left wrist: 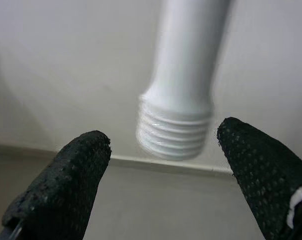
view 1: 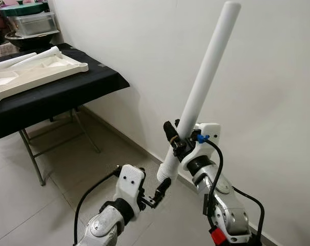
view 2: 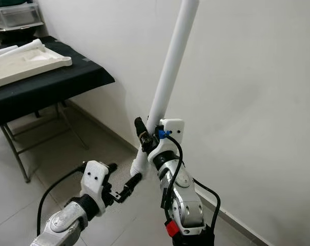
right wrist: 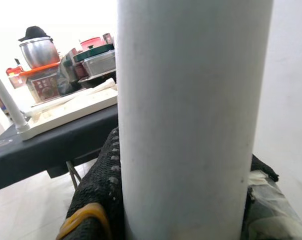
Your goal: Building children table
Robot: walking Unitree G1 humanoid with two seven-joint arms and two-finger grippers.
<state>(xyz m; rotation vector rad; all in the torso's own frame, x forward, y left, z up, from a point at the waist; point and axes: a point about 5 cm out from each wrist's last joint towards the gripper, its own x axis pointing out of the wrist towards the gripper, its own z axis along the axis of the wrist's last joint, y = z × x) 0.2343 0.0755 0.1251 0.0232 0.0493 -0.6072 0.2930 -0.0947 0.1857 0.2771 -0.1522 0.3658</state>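
A plain white wall and a pale tiled floor fill the background, with a black-draped folding worktop (view 1: 67, 89) standing off to the robot's left.

The right claw (view 1: 178, 137) is pinched around a long white table leg (view 1: 203, 82), gripping it low on the shaft, a little above the threaded end (left wrist: 174, 132). The leg slants up and away towards the wall, held in the air, well apart from the worktop. The left claw (view 1: 161, 193) sits just below that threaded end with its fingers (left wrist: 66, 185) spread, one to either side of the screw ridges and not touching them.

The leg looks like a hollow moulded plastic tube: light, stiff and smooth, so liable to slip or swivel in a pinch. Being long, it would lever hard against a grip this near its end. The plain shaft just above the thread seems the best place to hold; the ridges themselves are best left free for screwing in.

On the worktop, near its front right corner, lies the cream tabletop panel (view 1: 37, 74), apparently underside up, with at least one other white leg (view 1: 34, 56) lying on it. Towards the far edge stand a clear lidded storage box (view 1: 33, 23), contents unclear, stacked on a dark bowl (view 1: 26, 40). The right wrist view also shows a metal pot (right wrist: 38, 51) and an orange-lidded tub (right wrist: 43, 82) there.
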